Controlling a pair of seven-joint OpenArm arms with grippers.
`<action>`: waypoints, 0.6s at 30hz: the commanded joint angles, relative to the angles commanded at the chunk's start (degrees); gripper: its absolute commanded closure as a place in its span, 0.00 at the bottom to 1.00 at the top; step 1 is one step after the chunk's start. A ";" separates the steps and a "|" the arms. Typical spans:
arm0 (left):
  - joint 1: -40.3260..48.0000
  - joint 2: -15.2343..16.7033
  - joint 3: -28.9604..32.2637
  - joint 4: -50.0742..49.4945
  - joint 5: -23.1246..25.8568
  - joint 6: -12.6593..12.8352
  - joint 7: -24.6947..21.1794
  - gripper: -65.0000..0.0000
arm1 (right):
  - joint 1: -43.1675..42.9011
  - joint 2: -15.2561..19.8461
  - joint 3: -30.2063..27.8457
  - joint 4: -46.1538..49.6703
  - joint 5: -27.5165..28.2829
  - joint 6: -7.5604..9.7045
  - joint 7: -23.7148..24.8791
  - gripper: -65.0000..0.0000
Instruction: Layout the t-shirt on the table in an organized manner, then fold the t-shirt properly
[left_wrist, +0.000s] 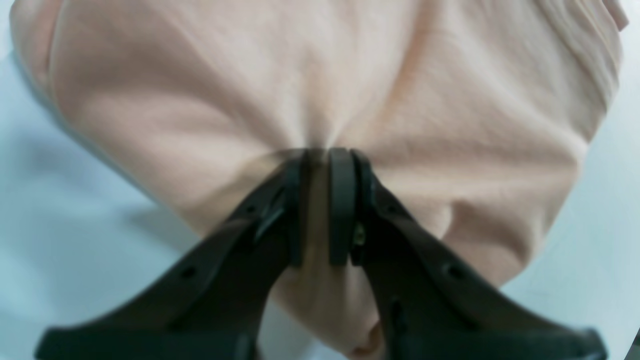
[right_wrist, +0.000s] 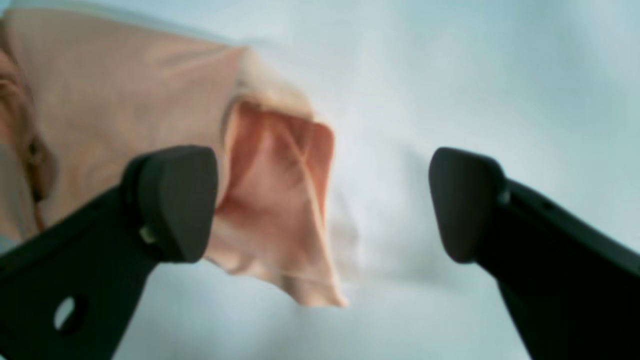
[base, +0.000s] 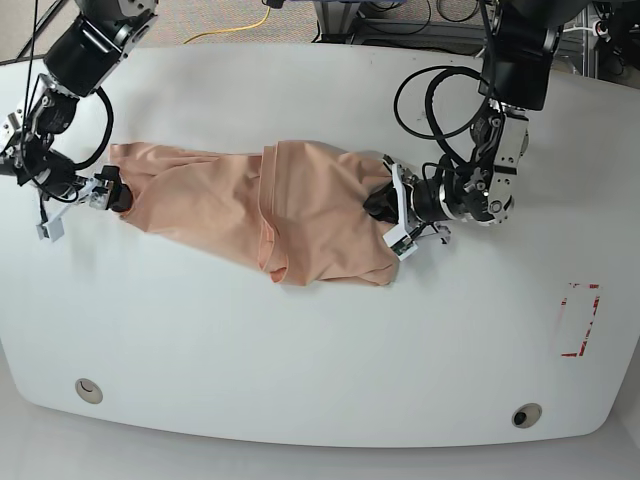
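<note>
The peach t-shirt (base: 250, 205) lies crumpled and stretched sideways across the middle of the white table (base: 300, 380). My left gripper (base: 380, 207) is at the shirt's right end. In the left wrist view the left gripper (left_wrist: 319, 156) is shut on a pinch of the t-shirt (left_wrist: 310, 85), and folds fan out from the grip. My right gripper (base: 113, 192) is at the shirt's left end. In the right wrist view the right gripper (right_wrist: 320, 200) stands open, with a loose corner of the t-shirt (right_wrist: 275, 200) beside its left finger (right_wrist: 175, 200), untouched.
A red-tape rectangle (base: 580, 320) marks the table at the right. Two round grommet holes (base: 88, 388) (base: 526, 414) sit near the front edge. Black cables (base: 440, 110) loop beside the left arm, and a yellow cable (base: 235, 30) lies beyond the far edge.
</note>
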 joint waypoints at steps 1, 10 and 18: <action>0.00 0.00 0.00 0.00 0.00 0.00 0.00 0.91 | -0.44 -0.09 0.00 -0.26 1.14 0.00 0.00 0.00; 0.00 0.18 0.09 -0.09 0.00 0.00 0.00 0.91 | -1.49 -2.37 -0.09 -3.43 2.02 0.00 0.09 0.00; 0.00 0.26 0.09 0.18 0.00 0.00 0.09 0.91 | -1.76 -4.31 -2.81 -3.34 1.93 0.00 0.35 0.00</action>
